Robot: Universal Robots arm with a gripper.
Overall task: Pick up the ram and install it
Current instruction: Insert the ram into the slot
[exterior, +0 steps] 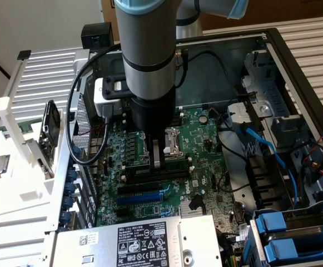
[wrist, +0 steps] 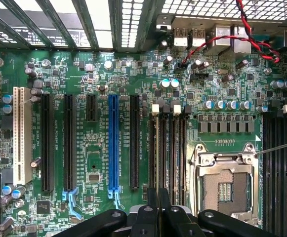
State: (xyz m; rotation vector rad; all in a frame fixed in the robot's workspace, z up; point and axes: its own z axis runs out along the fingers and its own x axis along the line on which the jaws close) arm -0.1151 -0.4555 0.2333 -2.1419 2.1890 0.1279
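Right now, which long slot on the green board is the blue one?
The blue slot, standing in the row between black slots. The others are black, apart from one white slot at the row's end.

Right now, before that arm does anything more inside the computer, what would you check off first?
1. Gripper closed: ok, its fingers stand together.
2. Ram held between them: cannot tell.
3. Gripper over the memory slots beside the processor socket: ok.
4. Those slots empty: no, a stick sits in one of them.
5. White end clips swung open: cannot tell.
6. Red and black wires away from the slots: ok, they run near the case edge.
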